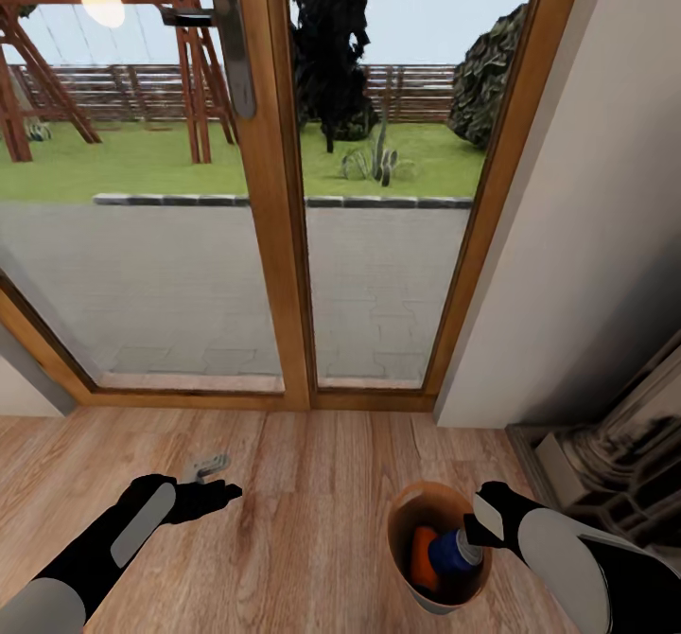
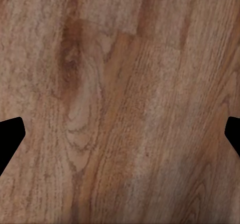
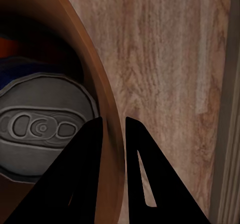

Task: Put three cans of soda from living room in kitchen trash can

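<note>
The trash can (image 1: 405, 506), brown inside and pale outside, is low on the right above the wood floor. My right gripper (image 1: 479, 526) is shut on its rim (image 3: 75, 38), one finger inside the wall and one outside (image 3: 112, 126). Inside lie a dark blue can of soda (image 1: 452, 553) with its pale top (image 3: 42, 129) towards the wrist camera, and an orange can (image 1: 422, 554) beside it. Whether a third can is under them cannot be told. My left gripper (image 1: 214, 483) hangs open over bare floor boards, its fingertips (image 2: 10, 139) far apart and nothing between them.
Wood-framed glass doors (image 1: 280, 237) stand straight ahead, with a patio and garden beyond. A pale wall (image 1: 567, 237) runs along the right, and the ornate fireplace (image 1: 615, 468) juts out at the lower right. Open wood floor (image 1: 303, 483) lies between my arms.
</note>
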